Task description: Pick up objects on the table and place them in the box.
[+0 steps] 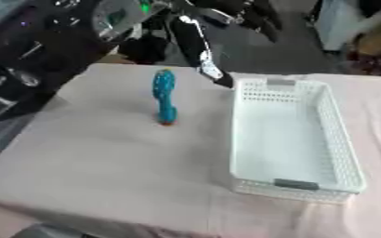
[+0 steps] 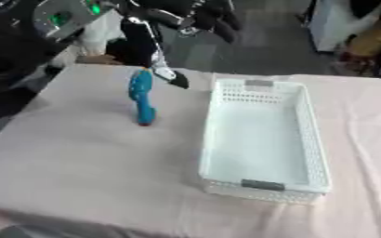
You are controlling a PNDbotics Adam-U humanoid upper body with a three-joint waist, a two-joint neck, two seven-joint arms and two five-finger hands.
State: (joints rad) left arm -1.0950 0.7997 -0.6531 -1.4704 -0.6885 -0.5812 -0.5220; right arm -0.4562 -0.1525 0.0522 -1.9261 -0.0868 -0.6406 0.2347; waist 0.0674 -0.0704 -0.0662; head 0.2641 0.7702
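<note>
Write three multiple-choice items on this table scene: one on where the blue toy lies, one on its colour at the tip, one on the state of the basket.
1. Where is the blue toy relative to the basket?
A. inside it
B. on the cloth to its left
C. on its far rim

2. What colour is the toy's near tip?
A. orange-red
B. green
C. white

3. What is the state of the basket?
A. tipped on its side
B. full of things
C. upright and empty

Answers:
1 B: the toy lies on the cloth, apart from the basket's left wall.
2 A: a small orange-red end shows at the toy's near end.
3 C: the basket sits flat with its bare white floor showing.

A hand can be made out in these views.
</note>
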